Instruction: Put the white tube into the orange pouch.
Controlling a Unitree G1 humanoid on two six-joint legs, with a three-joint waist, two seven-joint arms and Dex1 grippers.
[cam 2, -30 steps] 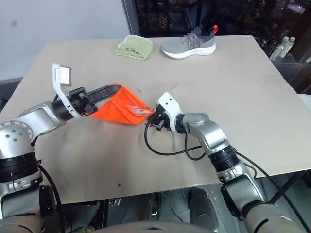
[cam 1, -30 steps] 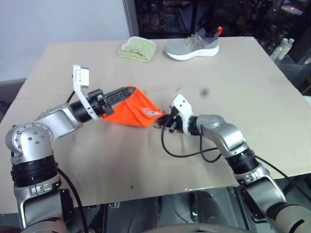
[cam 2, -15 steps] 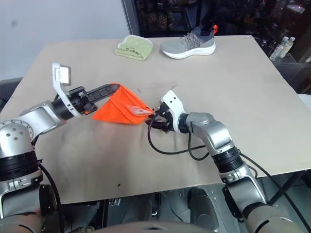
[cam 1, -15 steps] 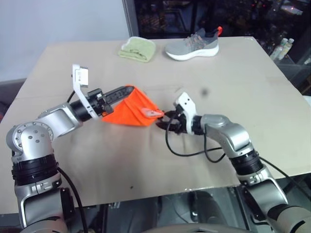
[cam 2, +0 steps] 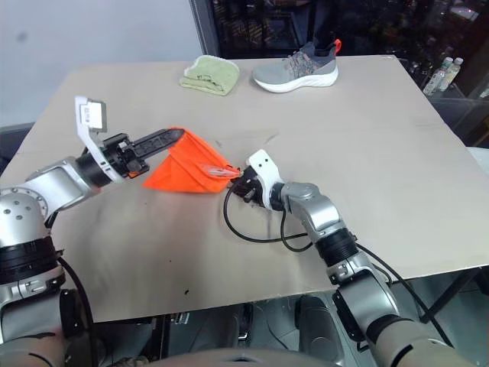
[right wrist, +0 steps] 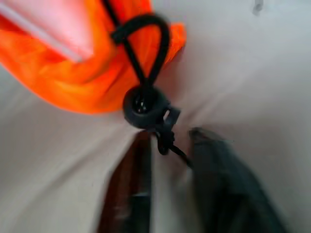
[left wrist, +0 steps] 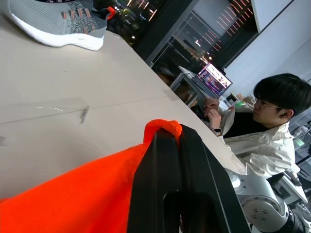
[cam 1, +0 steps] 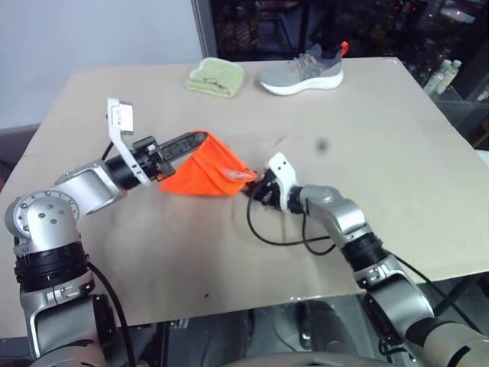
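Observation:
My left gripper (cam 1: 200, 139) is shut on the top edge of the orange pouch (cam 1: 200, 172) and holds it up so that it hangs down to the table. The pouch's mouth faces my right gripper (cam 1: 256, 189). The white tube (cam 1: 235, 175) lies in that mouth with its end sticking out. In the right wrist view the tube (right wrist: 43, 24) sits inside the orange fabric. The dark drawstring's round toggle (right wrist: 141, 108) hangs just ahead of my right fingers (right wrist: 138, 160). They stand narrowly apart, with the cord's loose tail between them.
A grey shoe (cam 1: 302, 73) and a folded light-green cloth (cam 1: 218, 76) lie at the table's far edge. My right arm's black cable (cam 1: 275, 233) loops on the table beneath it. A seated person (left wrist: 272, 131) is beyond the table.
My right gripper spread wide half a second ago and has narrowed again, edging closer to the pouch's mouth. The left gripper keeps its hold on the pouch while shifting slightly.

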